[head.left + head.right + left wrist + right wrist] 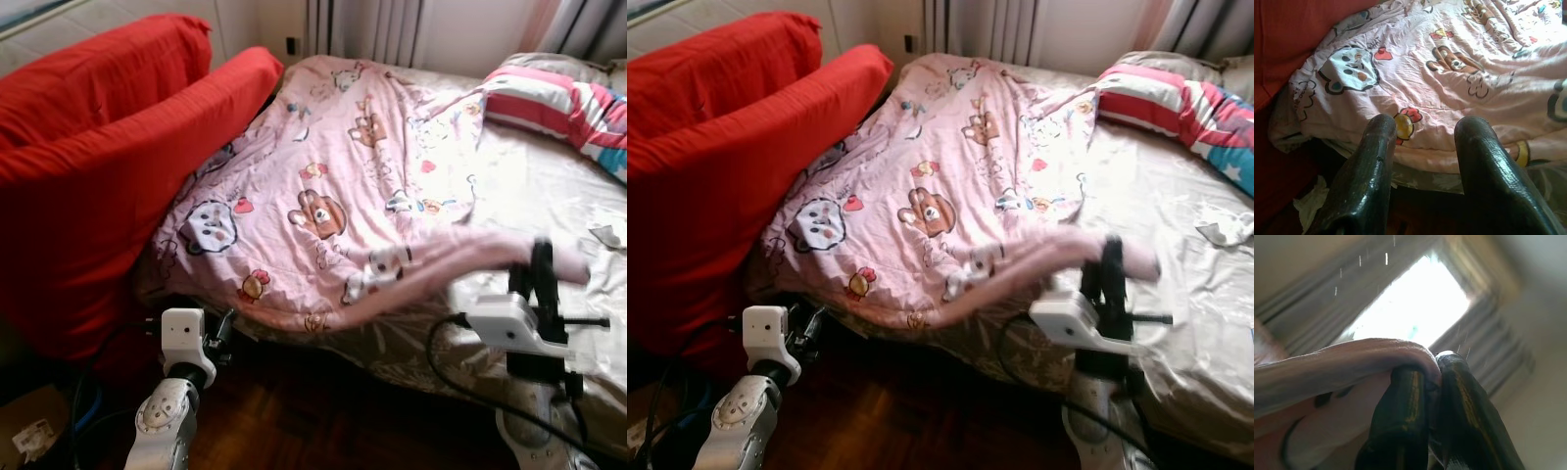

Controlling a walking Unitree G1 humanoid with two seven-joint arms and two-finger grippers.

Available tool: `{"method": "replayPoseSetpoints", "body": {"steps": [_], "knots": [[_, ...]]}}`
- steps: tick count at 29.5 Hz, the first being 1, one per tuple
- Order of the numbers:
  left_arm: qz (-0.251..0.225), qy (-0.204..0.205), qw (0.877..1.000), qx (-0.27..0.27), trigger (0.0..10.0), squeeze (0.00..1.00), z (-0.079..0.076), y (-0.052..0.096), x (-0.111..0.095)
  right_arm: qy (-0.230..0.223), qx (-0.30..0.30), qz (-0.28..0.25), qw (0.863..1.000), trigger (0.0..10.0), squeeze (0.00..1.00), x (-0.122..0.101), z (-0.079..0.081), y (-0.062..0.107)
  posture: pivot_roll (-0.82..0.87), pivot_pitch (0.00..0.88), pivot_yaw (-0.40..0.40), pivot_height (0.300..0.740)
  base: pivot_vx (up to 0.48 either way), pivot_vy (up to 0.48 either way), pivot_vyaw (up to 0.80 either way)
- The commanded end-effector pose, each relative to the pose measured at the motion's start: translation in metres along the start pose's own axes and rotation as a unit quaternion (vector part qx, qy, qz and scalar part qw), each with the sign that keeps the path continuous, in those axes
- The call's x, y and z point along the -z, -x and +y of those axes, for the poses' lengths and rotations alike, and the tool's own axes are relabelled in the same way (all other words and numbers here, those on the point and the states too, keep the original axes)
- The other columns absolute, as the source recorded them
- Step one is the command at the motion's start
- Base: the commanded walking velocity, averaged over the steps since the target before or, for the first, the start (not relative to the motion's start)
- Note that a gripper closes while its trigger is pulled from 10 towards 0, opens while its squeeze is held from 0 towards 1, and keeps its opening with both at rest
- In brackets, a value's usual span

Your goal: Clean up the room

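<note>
Right gripper: raised over near edge of bed, fingers pinched together on lifted fold of pink cartoon-print quilt; fold stretched in blurred band from gripper back toward quilt's near edge. Window and curtains behind, seen along right wrist.

Left gripper: low at bedside, near quilt's hanging hem, fingers spread apart, nothing between them; pointed at quilt's edge, not touching.

Quilt: spread across left half of bed, printed with bears, pandas, hearts; far corner reaching headboard end, left edge against red cushions.

Red cushions: two large, leaning at bed's left side, one over the other.

Striped pillow: pink, white, blue; at far right of bed.

Beige sheet: exposed on right half.

Crumpled white tissue: on sheet, right edge.

Wooden floor: dark, below bed.
</note>
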State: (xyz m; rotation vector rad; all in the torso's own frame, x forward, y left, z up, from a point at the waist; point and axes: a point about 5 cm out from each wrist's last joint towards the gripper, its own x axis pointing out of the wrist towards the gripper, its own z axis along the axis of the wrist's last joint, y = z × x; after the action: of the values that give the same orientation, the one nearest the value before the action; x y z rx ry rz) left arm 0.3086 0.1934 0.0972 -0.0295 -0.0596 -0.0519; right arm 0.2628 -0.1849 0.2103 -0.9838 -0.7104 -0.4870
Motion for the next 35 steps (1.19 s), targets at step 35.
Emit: {"method": "replayPoseSetpoints", "body": {"steps": [35], "knots": [[0.017, -0.011, 1.0, 0.011, 10.0, 0.0, -0.003, 0.004, 0.01, -0.167, -0.295, 0.599, 0.726, 10.0, 0.0, 0.111, 0.081, 0.221, 0.08, 0.245, -0.017, 0.74, 0.0, 0.0, 0.0]]}}
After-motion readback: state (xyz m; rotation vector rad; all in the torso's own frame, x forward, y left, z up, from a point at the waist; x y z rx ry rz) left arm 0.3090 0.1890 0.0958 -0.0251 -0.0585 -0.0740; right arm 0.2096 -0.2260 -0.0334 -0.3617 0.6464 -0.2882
